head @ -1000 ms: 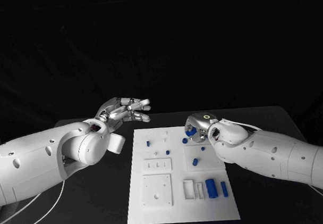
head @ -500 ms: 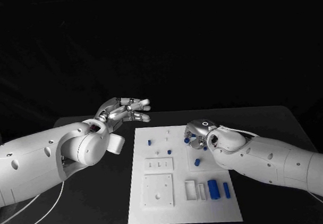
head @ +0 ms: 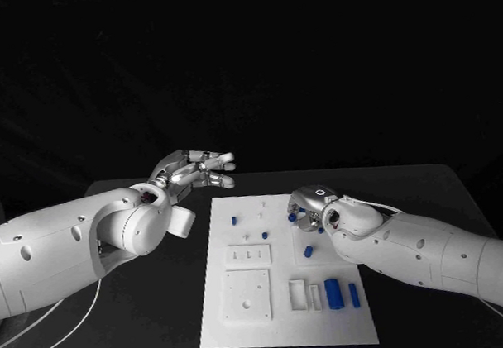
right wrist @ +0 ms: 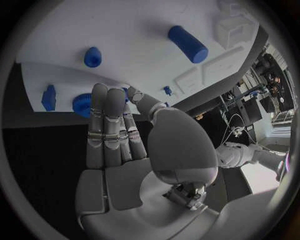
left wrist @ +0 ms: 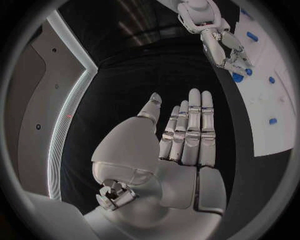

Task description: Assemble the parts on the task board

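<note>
Left hand (head: pixel 194 168) raised off the far-left corner of the task board (head: pixel 288 324), well apart from it, fingers apart and straight, grasping nothing; same in its own wrist view (left wrist: pixel 181 137), palm flat and fingers side by side. Task board lying lengthwise in the middle of the black table (head: pixel 426 186). On the board's left half: small blue peg (head: pixel 234 221) near the far end, then white raised blocks (head: pixel 246 295) toward the near end. On the board's right half: short blue part (head: pixel 308 251) at mid-length, and at the near end a large blue cylinder (head: pixel 334 293) beside a slimmer blue bar (head: pixel 353 294). Right hand (head: pixel 309 210) down at the board's far-right edge, fingers extended together with tips at a blue gear-like part (right wrist: pixel 82 105) at the board's rim; cannot tell whether grasping or only touching it. In the right wrist view, right hand (right wrist: pixel 115 135) over the board's edge, with a blue stud (right wrist: pixel 92 57), a blue cylinder (right wrist: pixel 187 44) and a small blue piece (right wrist: pixel 49 97) nearby on the white surface.
</note>
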`<state>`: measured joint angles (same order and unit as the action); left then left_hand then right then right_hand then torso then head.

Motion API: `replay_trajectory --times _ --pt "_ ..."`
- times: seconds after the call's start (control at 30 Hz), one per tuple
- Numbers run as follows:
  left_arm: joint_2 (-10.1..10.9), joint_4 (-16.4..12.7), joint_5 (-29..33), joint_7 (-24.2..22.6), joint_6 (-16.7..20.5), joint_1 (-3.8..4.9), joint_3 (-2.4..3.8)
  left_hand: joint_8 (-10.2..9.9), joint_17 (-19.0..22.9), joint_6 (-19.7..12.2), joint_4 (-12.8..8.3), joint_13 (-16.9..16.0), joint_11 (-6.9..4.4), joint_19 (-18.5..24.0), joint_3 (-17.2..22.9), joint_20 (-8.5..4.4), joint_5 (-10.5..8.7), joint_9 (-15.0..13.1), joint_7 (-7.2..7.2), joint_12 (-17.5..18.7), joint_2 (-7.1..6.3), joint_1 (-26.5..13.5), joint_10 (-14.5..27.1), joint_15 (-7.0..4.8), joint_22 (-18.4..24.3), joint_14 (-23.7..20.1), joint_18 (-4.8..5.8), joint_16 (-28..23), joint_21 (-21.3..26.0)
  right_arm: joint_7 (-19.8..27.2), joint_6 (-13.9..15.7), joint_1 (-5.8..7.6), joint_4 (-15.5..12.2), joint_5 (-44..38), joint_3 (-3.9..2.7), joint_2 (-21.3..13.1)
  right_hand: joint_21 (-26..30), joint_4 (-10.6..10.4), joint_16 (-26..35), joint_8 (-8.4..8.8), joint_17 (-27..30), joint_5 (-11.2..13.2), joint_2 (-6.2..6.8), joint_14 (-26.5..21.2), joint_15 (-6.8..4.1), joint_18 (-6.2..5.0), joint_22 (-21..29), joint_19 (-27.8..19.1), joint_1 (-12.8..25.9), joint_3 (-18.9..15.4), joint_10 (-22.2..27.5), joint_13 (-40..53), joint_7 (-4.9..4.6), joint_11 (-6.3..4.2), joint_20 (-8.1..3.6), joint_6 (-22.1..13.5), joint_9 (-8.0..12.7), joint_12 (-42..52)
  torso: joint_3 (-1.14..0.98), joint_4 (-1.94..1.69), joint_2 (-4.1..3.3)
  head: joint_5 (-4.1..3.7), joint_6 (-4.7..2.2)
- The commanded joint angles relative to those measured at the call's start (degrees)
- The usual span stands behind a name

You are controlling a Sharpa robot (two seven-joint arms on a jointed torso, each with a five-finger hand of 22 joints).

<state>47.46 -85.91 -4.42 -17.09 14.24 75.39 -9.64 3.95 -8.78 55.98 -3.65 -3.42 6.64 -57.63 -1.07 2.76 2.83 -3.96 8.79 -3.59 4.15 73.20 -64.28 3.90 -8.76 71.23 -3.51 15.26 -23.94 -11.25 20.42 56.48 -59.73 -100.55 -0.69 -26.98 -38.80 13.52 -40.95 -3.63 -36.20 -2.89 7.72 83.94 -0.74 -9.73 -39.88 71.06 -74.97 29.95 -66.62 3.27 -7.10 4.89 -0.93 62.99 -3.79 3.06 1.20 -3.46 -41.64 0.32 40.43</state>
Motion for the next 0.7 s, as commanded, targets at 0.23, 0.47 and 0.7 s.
replay_trajectory --times 0.23,0.47,0.7 --pt "-0.38 0.42 -0.42 -0.52 -1.31 0.08 0.05 -0.16 0.18 -0.09 -0.17 -0.06 0.16 0.35 0.02 0.08 0.21 0.00 0.02 0.05 0.28 -0.41 -0.35 -0.01 0.29 0.04 0.63 -0.55 0.34 -0.46 1.19 -0.20 0.36 -0.44 0.08 0.15 1.45 -0.83 -0.52 0.04 0.28 -0.15 0.22 -0.22 -0.38 -0.35 -2.12 0.53 1.55 2.39 -1.07 0.10 0.19 -0.32 -0.58 1.08 -0.04 0.23 0.03 0.04 -0.02 -0.11 0.13" --pt "-0.50 0.64 -0.42 -0.50 -1.38 0.09 0.05 -0.16 0.18 -0.09 -0.17 -0.06 0.16 0.35 0.02 0.08 0.21 0.00 0.02 0.05 0.28 -0.41 -0.35 -0.01 0.29 0.04 0.63 -0.55 0.34 -0.86 2.66 -0.19 0.20 -0.42 0.08 0.13 2.72 -1.28 -0.68 0.04 0.43 -0.18 0.59 -0.31 -0.38 -0.29 -3.84 0.97 1.60 3.21 -1.08 0.11 0.16 -0.30 -0.66 1.09 -0.04 0.24 0.05 0.01 -0.03 -0.17 0.11" --pt "-0.58 0.87 -0.42 -0.48 -1.42 0.09 0.05 -0.16 0.18 -0.09 -0.17 -0.06 0.16 0.35 0.02 0.08 0.21 0.00 0.02 0.05 0.28 -0.41 -0.35 -0.01 0.29 0.04 0.63 -0.55 0.34 -1.06 3.82 -0.19 -0.03 -0.32 0.08 0.02 5.02 -1.61 -0.88 0.03 0.56 -0.15 0.98 -0.31 -0.40 -0.27 -6.65 1.71 1.64 3.38 -1.02 0.12 0.18 -0.31 -0.68 1.07 -0.03 0.25 0.06 0.07 0.01 -0.03 0.37"
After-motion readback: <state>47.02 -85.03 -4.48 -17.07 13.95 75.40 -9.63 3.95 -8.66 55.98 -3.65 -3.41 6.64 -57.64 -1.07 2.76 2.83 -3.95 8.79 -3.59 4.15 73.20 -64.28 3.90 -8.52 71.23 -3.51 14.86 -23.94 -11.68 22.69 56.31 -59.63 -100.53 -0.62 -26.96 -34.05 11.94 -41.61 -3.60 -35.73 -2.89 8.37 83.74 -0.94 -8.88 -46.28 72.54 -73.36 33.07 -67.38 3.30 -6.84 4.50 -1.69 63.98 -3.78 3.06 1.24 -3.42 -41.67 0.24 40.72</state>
